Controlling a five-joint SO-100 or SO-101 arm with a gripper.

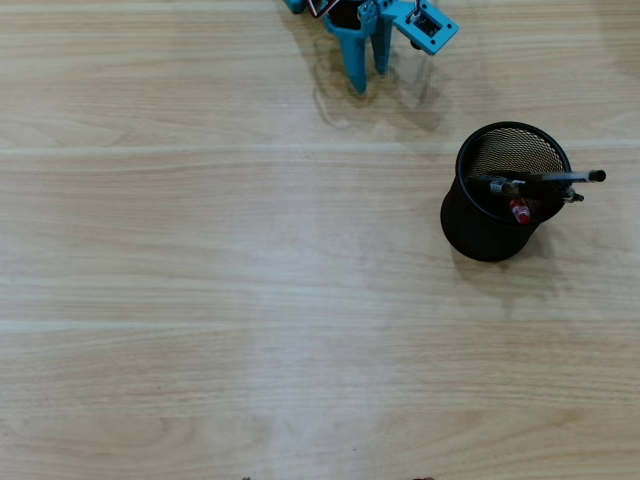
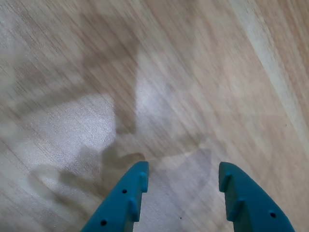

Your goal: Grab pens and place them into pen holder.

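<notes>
Evidently your blue two-finger gripper hangs open and empty at the overhead view's top edge; the pens (red one included) lean inside the black wire-mesh pen holder, right of centre.

My arm's tool is moulded in bright turquoise-blue plastic with a matte finish. From overhead I see two tapered fingers narrowing to blunt tips, and beside them a squarish blue bracket with a dark rectangular opening in its face. A small patch of red and white shows at the picture's upper edge, next to a black part. In the wrist view the fingers look like pointed blue wedges with stepped inner edges, each dotted with small round holes.
</notes>
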